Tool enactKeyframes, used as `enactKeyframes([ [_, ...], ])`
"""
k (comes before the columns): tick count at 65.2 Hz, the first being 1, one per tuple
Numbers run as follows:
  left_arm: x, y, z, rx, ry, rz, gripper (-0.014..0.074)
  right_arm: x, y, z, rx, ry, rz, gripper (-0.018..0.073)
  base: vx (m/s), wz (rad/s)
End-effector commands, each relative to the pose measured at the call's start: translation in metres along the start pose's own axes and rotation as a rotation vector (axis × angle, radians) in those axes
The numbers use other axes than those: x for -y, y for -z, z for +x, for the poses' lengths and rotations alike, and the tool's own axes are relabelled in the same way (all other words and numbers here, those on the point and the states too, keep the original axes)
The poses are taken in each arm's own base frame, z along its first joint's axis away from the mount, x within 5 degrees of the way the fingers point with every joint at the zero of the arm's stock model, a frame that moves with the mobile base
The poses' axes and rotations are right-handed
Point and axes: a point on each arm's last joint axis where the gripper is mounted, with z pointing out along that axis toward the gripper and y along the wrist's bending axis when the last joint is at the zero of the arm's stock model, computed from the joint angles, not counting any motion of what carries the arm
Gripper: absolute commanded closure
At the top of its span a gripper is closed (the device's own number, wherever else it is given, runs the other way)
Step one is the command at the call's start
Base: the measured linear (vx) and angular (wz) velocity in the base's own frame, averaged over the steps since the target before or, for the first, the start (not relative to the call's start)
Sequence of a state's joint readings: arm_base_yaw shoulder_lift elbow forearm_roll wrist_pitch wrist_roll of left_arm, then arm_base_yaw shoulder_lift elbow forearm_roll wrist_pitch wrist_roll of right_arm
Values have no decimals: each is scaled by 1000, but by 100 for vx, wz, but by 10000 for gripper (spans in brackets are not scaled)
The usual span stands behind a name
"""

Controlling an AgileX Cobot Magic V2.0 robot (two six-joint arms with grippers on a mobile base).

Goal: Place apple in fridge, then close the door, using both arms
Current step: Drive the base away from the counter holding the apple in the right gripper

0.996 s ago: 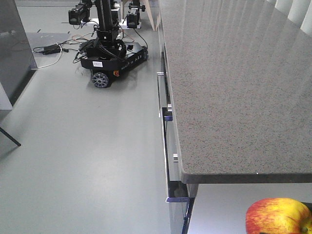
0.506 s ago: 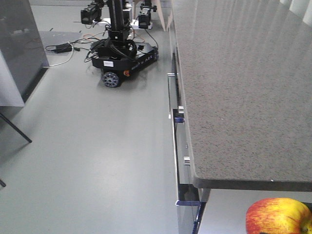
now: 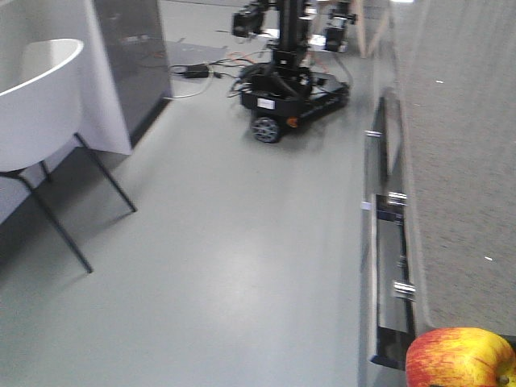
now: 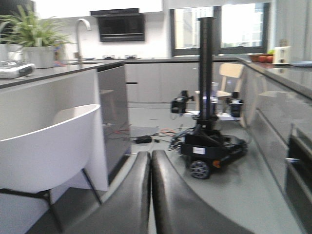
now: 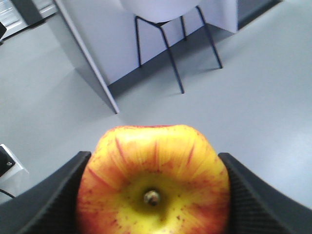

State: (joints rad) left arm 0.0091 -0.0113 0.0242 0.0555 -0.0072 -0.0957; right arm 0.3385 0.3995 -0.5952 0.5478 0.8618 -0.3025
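Observation:
The apple, red with yellow streaks, fills the bottom of the right wrist view with its stem end towards the camera. My right gripper is shut on it, one black ribbed finger pressed against each side. The same apple shows at the lower right corner of the front view, above the floor beside the counter. My left gripper is shut, its two black fingers touching with nothing between them, pointing out over the floor. The fridge and its door are out of view.
A grey speckled counter with drawer fronts runs along the right. A black wheeled robot with cables stands ahead. At the left are a white chair and an island's dark grey panel.
The front view has swung to the left: the counter slid to the right edge, and the white chair and island came into view. The apple stays held in the same corner.

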Motion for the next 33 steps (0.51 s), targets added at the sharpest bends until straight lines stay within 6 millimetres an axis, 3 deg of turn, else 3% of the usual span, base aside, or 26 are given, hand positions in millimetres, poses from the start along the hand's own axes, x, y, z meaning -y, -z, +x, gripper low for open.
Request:
enactKeyframes([
  [1,0,1,2,60,12,5,602,-3,4,-13,87,-13,-11,223,1,53],
  [33,0,1,2,60,12,5,602,-3,4,-13,85,-13,-12,223,-1,50],
])
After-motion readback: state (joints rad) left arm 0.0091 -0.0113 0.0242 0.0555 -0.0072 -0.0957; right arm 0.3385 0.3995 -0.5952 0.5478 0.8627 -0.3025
